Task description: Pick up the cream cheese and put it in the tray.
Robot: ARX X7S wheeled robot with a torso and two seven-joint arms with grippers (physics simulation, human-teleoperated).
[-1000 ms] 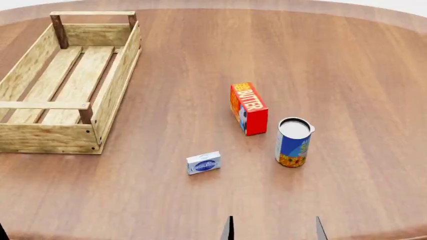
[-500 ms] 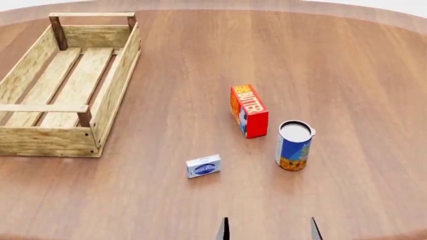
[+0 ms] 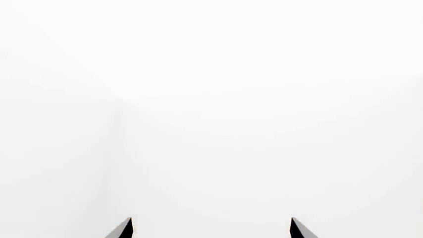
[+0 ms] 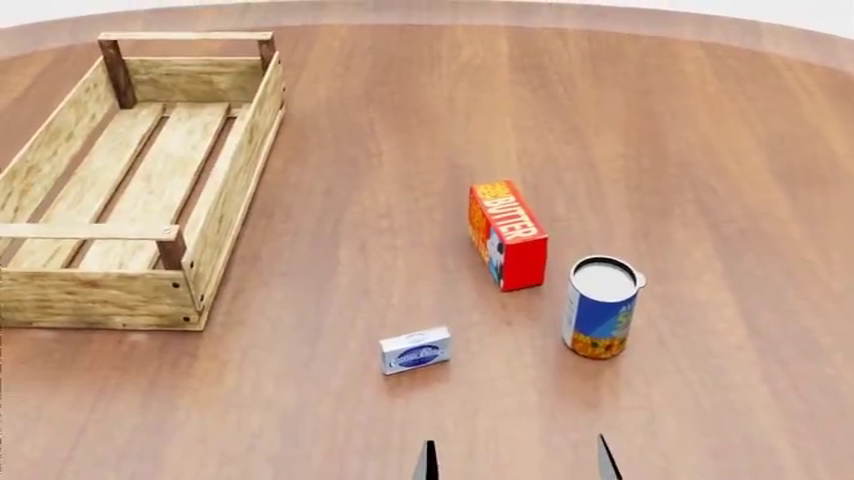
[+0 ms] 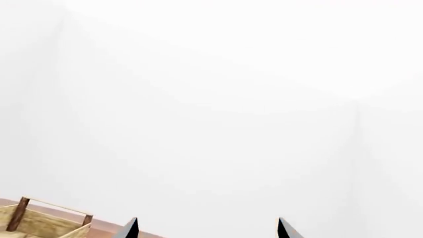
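While the cream cheese [image 4: 415, 351] lies apart — tray [image 4: 227, 190] far-left.

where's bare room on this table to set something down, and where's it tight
Bare wood spans the table beyond the butter box and can, and the strip between the tray and the butter box. The tray's slatted floor is bare too. It is tightest between the butter box and can, and the cream cheese sits close in front.

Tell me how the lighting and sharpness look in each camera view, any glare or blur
Head view: even, soft light, faint shadows under the cream cheese, can and tray; everything sharp, no glare. Left wrist view: almost all blank white, only two dark tips showing. Right wrist view: mostly white too, with a crisp corner of the tray.
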